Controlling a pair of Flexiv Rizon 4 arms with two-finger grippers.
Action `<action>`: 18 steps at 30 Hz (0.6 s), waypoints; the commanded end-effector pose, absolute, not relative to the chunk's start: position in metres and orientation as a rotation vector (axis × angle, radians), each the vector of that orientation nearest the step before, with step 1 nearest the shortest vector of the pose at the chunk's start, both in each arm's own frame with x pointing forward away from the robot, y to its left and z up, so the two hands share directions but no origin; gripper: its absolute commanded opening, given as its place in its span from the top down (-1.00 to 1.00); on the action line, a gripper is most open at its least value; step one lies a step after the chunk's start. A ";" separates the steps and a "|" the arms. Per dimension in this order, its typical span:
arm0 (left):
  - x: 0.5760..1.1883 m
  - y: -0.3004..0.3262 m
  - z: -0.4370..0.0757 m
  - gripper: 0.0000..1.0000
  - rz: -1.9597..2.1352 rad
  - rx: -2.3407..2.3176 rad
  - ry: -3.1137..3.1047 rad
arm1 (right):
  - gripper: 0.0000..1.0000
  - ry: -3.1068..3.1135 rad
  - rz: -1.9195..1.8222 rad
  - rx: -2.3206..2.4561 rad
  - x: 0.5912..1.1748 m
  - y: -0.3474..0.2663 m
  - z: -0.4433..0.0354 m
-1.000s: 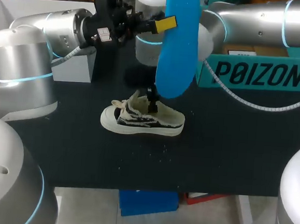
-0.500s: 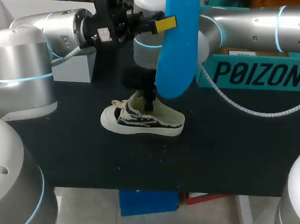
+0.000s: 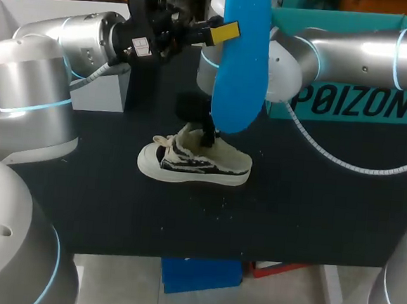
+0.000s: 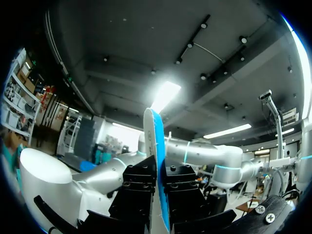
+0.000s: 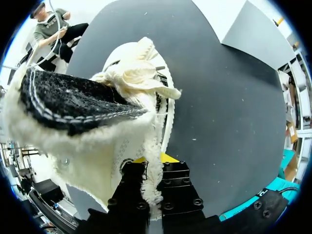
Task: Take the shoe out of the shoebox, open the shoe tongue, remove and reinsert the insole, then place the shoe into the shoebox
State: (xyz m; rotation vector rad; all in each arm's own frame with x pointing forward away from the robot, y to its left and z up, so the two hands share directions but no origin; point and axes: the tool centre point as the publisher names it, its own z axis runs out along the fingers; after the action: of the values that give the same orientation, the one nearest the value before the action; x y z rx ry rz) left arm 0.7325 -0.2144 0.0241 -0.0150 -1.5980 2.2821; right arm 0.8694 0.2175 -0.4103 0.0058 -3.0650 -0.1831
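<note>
— Both gripping something?
— Yes. Upper centre, left fingers point(image 3: 225, 32) are clamping the blue insole point(image 3: 239, 70) upright; mid-frame, right fingers point(image 3: 208, 133) are pinching the shoe point(image 3: 192, 164) sitting on the worktop point(image 3: 312, 203).

A white box point(image 3: 99, 91) stands at the black table's point(image 3: 311, 217) back left.

Frayed canvas shoe point(image 3: 192, 162), smooth insole point(image 3: 240, 63)

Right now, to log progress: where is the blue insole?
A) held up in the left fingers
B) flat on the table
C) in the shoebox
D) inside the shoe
A: the left fingers pinch the blue insole upright in the air, clear of the shoe.
</note>
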 end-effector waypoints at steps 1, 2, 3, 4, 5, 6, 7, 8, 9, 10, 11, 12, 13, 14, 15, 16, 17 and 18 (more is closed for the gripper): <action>0.732 -0.214 0.023 1.00 2.282 -0.017 -1.598 | 1.00 -3.066 -0.184 0.005 0.867 0.216 -0.410; 0.732 -0.214 0.023 1.00 2.282 -0.017 -1.598 | 1.00 -3.066 -0.184 0.005 0.867 0.216 -0.410; 0.732 -0.214 0.023 1.00 2.282 -0.017 -1.598 | 1.00 -3.066 -0.184 0.005 0.867 0.216 -0.410; 0.732 -0.214 0.023 1.00 2.282 -0.017 -1.598 | 1.00 -3.066 -0.184 0.005 0.867 0.216 -0.410; 0.732 -0.214 0.023 1.00 2.282 -0.017 -1.598 | 1.00 -3.066 -0.184 0.005 0.867 0.216 -0.410; 0.732 -0.214 0.023 1.00 2.282 -0.017 -1.598 | 1.00 -3.066 -0.184 0.005 0.867 0.216 -0.410; 0.732 -0.214 0.023 1.00 2.282 -0.017 -1.598 | 1.00 -3.066 -0.184 0.005 0.867 0.216 -0.410; 0.732 -0.214 0.023 1.00 2.282 -0.017 -1.598 | 1.00 -3.066 -0.184 0.005 0.867 0.216 -0.410; 0.732 -0.214 0.023 1.00 2.282 -0.017 -1.598 | 1.00 -3.083 -0.171 -0.015 0.869 0.213 -0.402; 0.732 -0.214 0.023 1.00 2.282 -0.017 -1.598 | 1.00 -3.105 -0.152 -0.050 0.873 0.211 -0.394; 0.732 -0.214 0.023 1.00 2.282 -0.017 -1.598 | 1.00 -3.162 -0.112 -0.159 0.881 0.206 -0.376; 0.732 -0.214 0.023 1.00 2.282 -0.017 -1.598 | 1.00 -3.171 -0.072 -0.258 0.886 0.203 -0.361; 0.732 -0.214 0.023 1.00 2.282 -0.017 -1.598 | 1.00 -3.168 -0.045 -0.342 0.890 0.197 -0.346; 0.732 -0.214 0.023 1.00 2.282 -0.017 -1.598 | 1.00 -3.163 -0.065 -0.414 0.891 0.191 -0.328; 0.732 -0.214 0.023 1.00 2.282 -0.017 -1.598 | 1.00 -3.140 -0.079 -0.511 0.894 0.186 -0.315; 0.732 -0.214 0.023 1.00 2.282 -0.017 -1.598 | 1.00 -3.130 -0.077 -0.589 0.895 0.182 -0.306; 0.732 -0.214 0.023 1.00 2.282 -0.017 -1.598 | 1.00 -3.109 -0.092 -0.699 0.899 0.176 -0.295; 0.732 -0.214 0.023 1.00 2.282 -0.017 -1.598 | 1.00 -3.080 -0.093 -0.829 0.900 0.168 -0.284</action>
State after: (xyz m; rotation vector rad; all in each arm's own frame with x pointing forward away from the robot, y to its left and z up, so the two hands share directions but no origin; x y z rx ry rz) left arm 0.7325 -0.2144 0.0240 -0.0148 -1.5980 2.2821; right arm 0.9068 0.1931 -0.3604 -0.3746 -3.1300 -0.0865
